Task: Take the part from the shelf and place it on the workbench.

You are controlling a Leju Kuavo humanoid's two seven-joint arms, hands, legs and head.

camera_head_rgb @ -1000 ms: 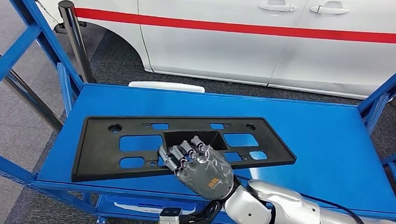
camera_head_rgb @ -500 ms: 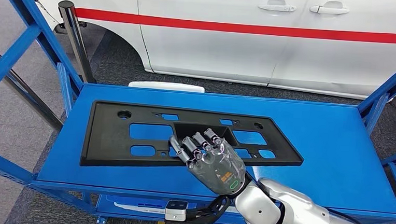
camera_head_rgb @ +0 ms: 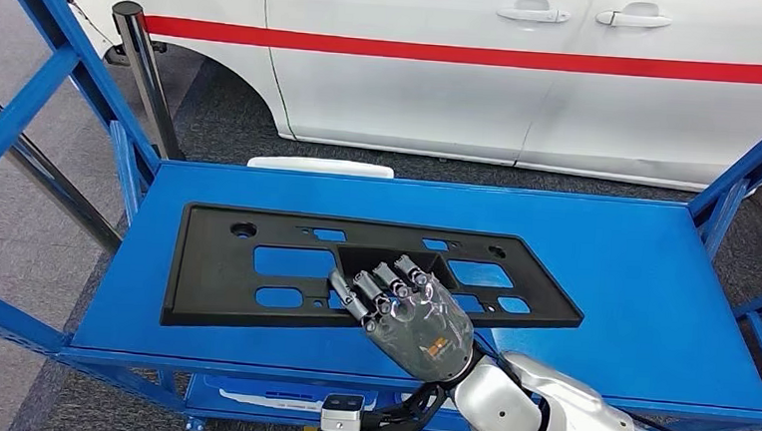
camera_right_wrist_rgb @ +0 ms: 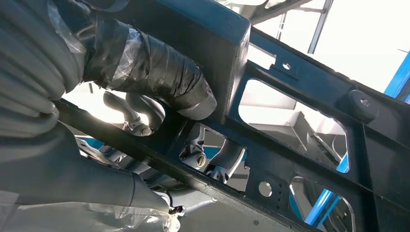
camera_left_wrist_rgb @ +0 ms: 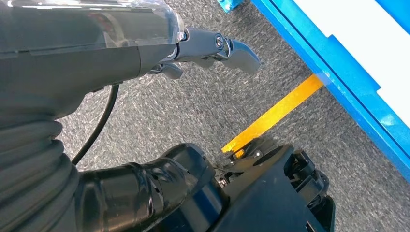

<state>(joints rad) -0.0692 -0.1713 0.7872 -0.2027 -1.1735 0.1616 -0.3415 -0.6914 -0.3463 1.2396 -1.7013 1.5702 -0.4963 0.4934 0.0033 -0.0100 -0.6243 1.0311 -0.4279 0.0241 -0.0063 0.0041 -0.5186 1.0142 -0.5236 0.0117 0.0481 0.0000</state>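
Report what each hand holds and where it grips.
The right hand grips the black part at its near long edge, by the middle recess. The left hand holds nothing.

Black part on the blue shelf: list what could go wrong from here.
1. The right hand grips the long black part at one spot on its near edge; its far ends could sag or swing when lifted.
2. The part could catch the blue shelf frame uprights on the way out.

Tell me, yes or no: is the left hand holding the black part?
No. The right hand grips the black part over the blue shelf; the left hand hangs over the floor, holding nothing.
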